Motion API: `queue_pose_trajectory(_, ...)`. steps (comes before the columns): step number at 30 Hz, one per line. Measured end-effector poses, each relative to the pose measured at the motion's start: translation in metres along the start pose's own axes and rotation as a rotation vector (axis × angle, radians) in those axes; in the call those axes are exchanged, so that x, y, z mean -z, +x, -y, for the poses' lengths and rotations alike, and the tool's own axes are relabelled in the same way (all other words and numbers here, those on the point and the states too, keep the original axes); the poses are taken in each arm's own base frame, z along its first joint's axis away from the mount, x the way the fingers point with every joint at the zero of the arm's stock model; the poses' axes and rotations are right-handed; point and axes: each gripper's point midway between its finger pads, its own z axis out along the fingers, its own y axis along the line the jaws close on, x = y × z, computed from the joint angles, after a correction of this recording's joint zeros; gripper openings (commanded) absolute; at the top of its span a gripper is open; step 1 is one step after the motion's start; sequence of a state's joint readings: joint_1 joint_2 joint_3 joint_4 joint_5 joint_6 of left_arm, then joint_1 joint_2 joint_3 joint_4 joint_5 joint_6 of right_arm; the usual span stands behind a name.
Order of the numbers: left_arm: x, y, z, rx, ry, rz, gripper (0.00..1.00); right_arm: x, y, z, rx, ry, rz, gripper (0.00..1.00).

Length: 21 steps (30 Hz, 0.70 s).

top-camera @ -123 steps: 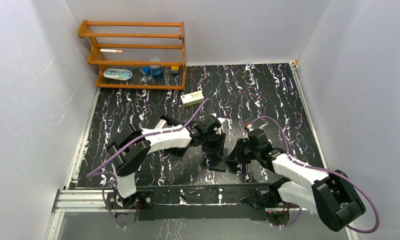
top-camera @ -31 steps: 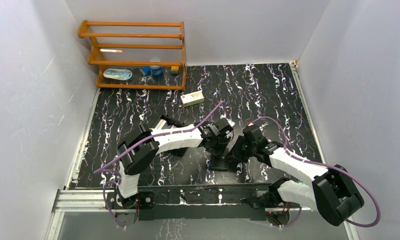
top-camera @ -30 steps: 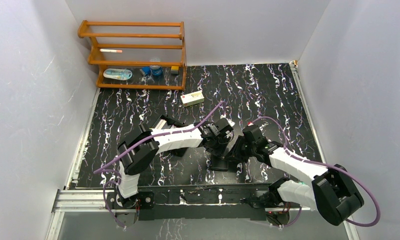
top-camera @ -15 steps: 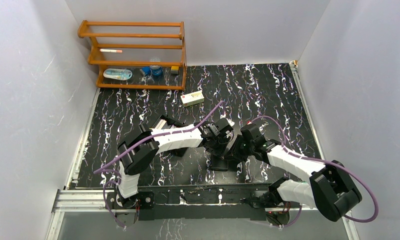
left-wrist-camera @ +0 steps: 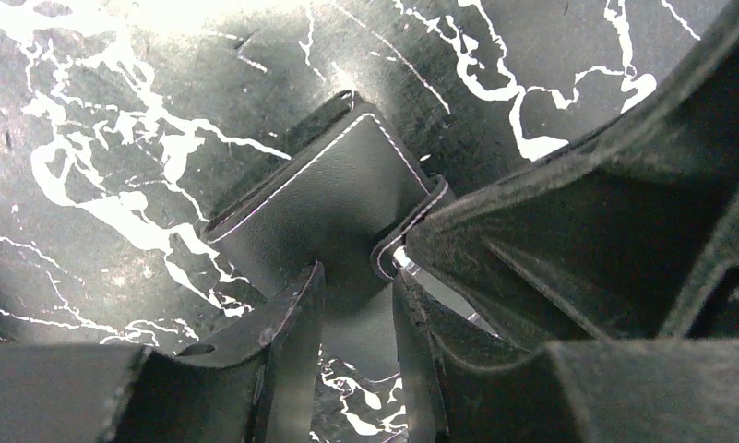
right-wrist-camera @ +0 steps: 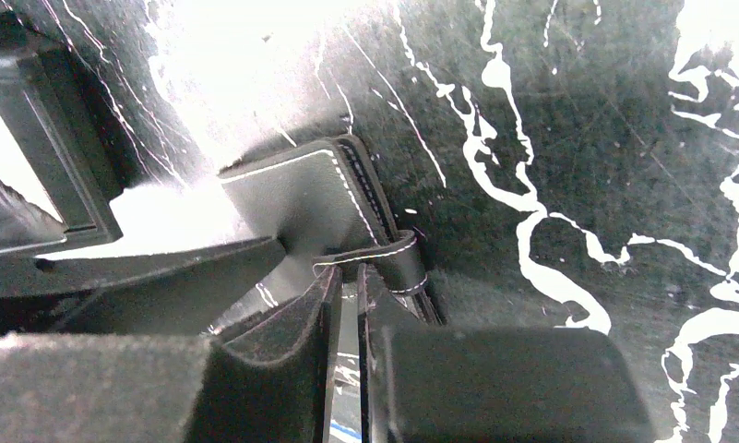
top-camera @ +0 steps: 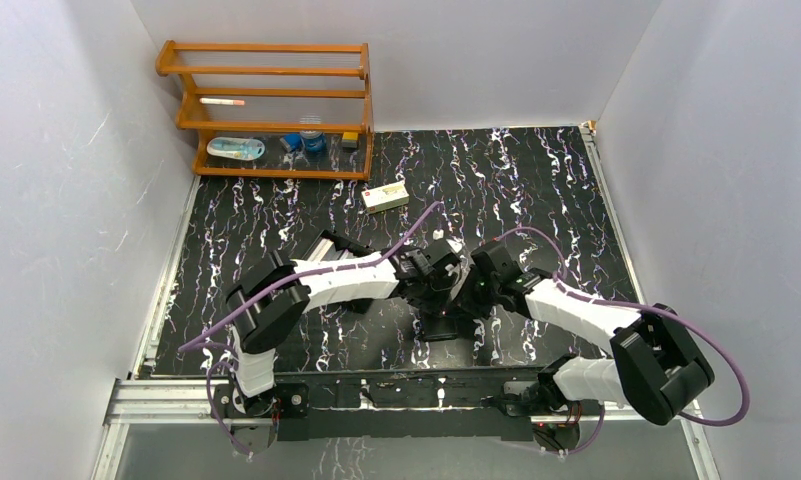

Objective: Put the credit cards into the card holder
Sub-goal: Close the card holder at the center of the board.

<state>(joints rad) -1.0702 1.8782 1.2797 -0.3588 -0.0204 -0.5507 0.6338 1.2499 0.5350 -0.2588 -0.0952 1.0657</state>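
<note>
Top external view: the two arms reach from their bases at the near edge and meet just short of the middle of the black, white-veined table point(top-camera: 546, 190), the left gripper point(top-camera: 437, 291) and right gripper point(top-camera: 462, 294) almost touching. In the left wrist view the card holder point(left-wrist-camera: 321, 201) is folded, black with white stitching, its fold pointing away from the camera. Its near part runs down between the left fingers point(left-wrist-camera: 290, 325), which are narrowly set and stand open over it. Its snap tab point(left-wrist-camera: 410, 225) lies against the tip of the right gripper, which comes in from the right. In the right wrist view the right fingers point(right-wrist-camera: 315, 318) are all but together, closing at the holder's stitched tab, with one left finger crossing on the left. Whether the holder touches the table cannot be told. Farther out, a black box point(top-camera: 323, 243) is half hidden behind the left arm. A cream carton point(top-camera: 385, 196) lies beyond it, well apart from the grippers. A wooden rack point(top-camera: 266, 110) with small items stands in the far left corner.
</note>
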Motion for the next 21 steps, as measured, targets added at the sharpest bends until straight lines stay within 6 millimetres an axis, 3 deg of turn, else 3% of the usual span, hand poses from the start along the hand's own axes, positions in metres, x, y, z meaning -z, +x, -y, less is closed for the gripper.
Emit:
queue_pose_trajectory(13, 0.005, 0.008, -0.007, 0.038, -0.007, 0.003, 0.33, -0.006, -0.006, -0.006, 0.054, 0.090, 0.116, 0.16)
queue_pose_trajectory(21, 0.012, 0.023, -0.020, 0.046, -0.036, -0.029, 0.33, -0.005, -0.007, -0.009, 0.087, 0.100, 0.182, 0.16)
